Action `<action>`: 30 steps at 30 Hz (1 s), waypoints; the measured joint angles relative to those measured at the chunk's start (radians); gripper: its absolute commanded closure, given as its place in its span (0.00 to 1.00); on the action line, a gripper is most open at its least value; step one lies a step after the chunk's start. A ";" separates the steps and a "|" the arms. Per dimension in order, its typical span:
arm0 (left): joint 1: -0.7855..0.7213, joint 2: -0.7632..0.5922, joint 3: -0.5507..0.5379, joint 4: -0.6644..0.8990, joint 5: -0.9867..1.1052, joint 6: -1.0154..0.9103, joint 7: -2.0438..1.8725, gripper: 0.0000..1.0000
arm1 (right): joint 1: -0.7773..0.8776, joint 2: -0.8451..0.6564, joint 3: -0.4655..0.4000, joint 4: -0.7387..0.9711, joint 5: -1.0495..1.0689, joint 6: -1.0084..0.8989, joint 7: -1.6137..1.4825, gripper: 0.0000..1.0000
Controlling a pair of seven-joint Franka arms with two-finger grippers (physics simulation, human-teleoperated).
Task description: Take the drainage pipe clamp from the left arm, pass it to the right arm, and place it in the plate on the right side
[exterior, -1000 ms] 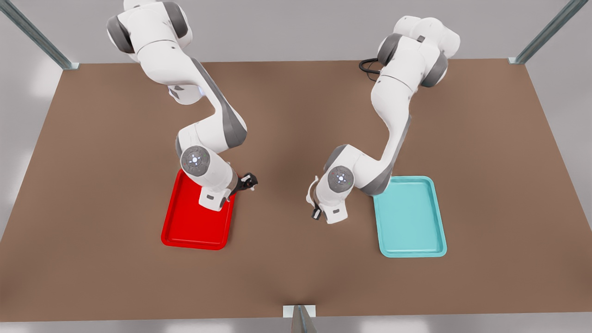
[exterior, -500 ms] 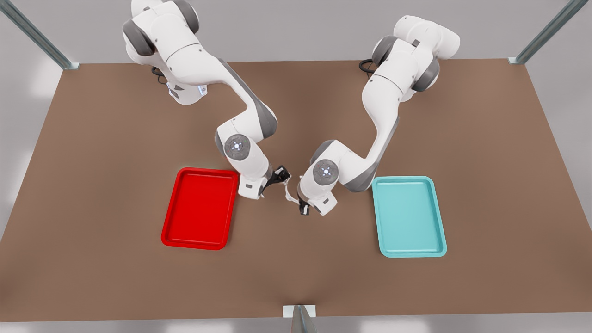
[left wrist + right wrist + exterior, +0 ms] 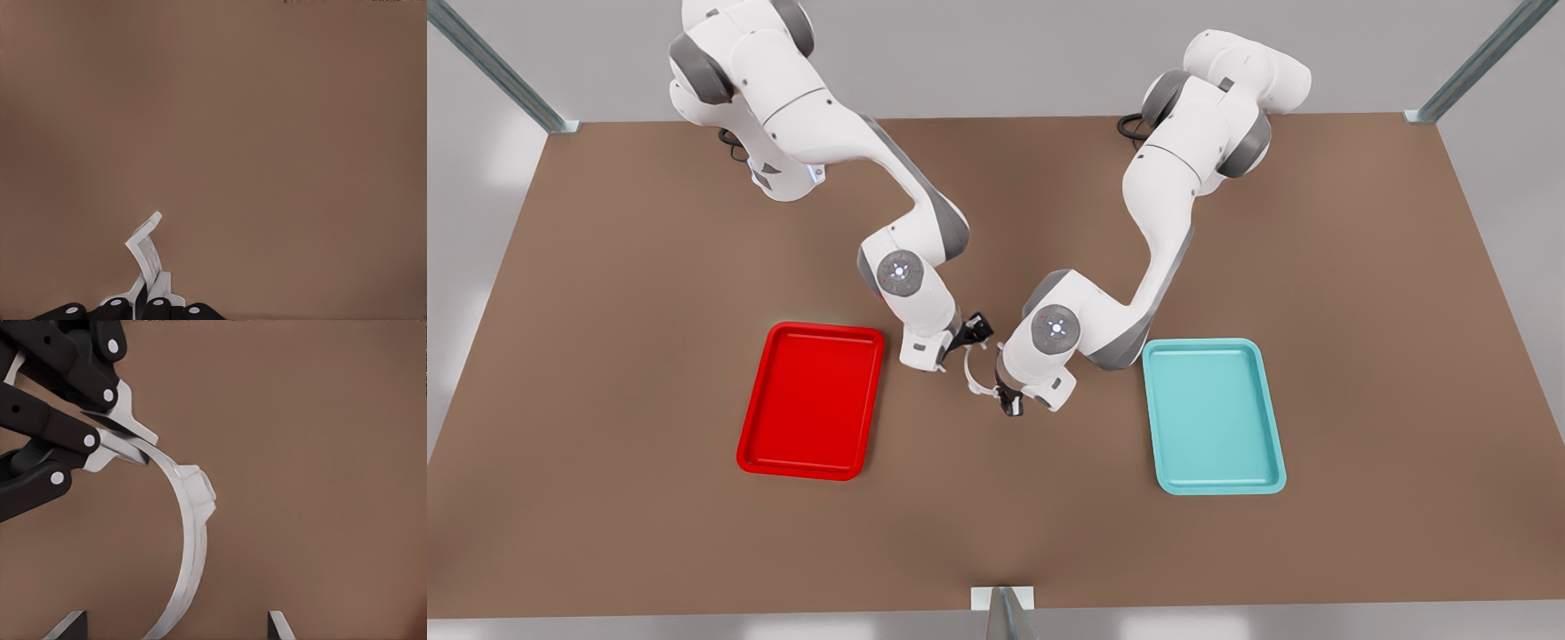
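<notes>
The drainage pipe clamp, a thin white half-ring, hangs above the table's middle between the two grippers. My left gripper, on the arm at the front view's right, is shut on one tabbed end of it. In the right wrist view that gripper pinches the clamp by its tab. My right gripper is open, and its fingertips straddle the arc's other end without closing on it. The red plate lies at the front view's left.
A teal tray lies at the front view's right, beside the left arm's elbow. Metal frame posts stand at the table's far corners and at the middle of the near edge. Brown tabletop surrounds both trays.
Both arms have swung in toward the table's middle. The right gripper left the red plate's edge and came up to the clamp, which the left gripper carried inward.
</notes>
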 measured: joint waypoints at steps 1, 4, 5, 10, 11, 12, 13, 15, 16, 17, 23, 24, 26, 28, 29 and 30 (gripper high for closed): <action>0.000 0.000 0.000 0.000 -0.001 0.000 -0.007 0.79 | -0.003 0.006 0.000 0.003 0.000 0.003 0.001 0.00; -0.001 0.000 -0.002 0.000 -0.002 0.002 -0.026 0.79 | -0.009 0.028 0.001 0.017 -0.001 0.013 0.004 0.00; -0.001 0.001 -0.002 -0.001 -0.002 0.003 -0.032 0.79 | -0.010 0.035 0.001 0.022 -0.001 0.017 0.005 0.00; -0.002 0.000 -0.002 -0.001 -0.002 0.004 -0.055 0.79 | -0.012 0.073 0.001 0.063 0.001 0.029 0.010 0.00; -0.002 0.000 -0.002 0.000 -0.002 0.004 -0.058 0.79 | -0.012 0.077 0.001 0.065 0.002 0.032 0.010 0.00; -0.002 0.000 -0.002 0.000 -0.002 0.004 -0.062 0.79 | -0.012 0.080 0.001 0.066 0.003 0.034 0.011 0.05; -0.002 -0.001 -0.002 0.000 -0.002 0.004 -0.065 0.79 | -0.012 0.081 0.001 0.066 0.003 0.036 0.011 0.18; 0.000 -0.001 -0.001 0.000 -0.002 0.004 -0.071 0.79 | -0.011 0.083 0.001 0.067 0.007 0.040 0.008 0.52; 0.000 -0.001 -0.001 0.000 -0.002 0.004 -0.074 0.79 | -0.011 0.083 0.001 0.067 0.013 0.041 0.003 0.68; 0.000 -0.002 -0.001 0.000 -0.002 0.004 -0.077 0.79 | -0.012 0.083 0.001 0.067 0.024 0.043 -0.008 0.79; 0.008 -0.006 -0.013 -0.001 0.030 0.014 -0.099 0.00 | -0.012 0.082 0.001 0.076 0.020 0.046 -0.025 0.79; 0.011 -0.008 -0.014 -0.001 0.035 0.014 -0.105 0.00 | -0.012 0.081 0.001 0.079 0.017 0.046 -0.024 0.79; 0.018 -0.009 -0.015 -0.001 0.035 0.008 -0.111 0.00 | -0.013 0.083 0.001 0.082 0.014 0.047 -0.023 0.79; 0.022 -0.010 -0.015 0.000 0.024 0.001 -0.112 0.00 | -0.013 0.087 0.001 0.084 0.012 0.047 -0.023 0.79; 0.023 -0.011 -0.015 0.000 0.015 -0.003 -0.111 0.00 | -0.013 0.089 0.001 0.085 0.011 0.047 -0.022 0.79; 0.023 -0.012 -0.015 0.000 0.006 -0.007 -0.110 0.00 | -0.013 0.090 0.001 0.085 0.011 0.048 -0.022 0.79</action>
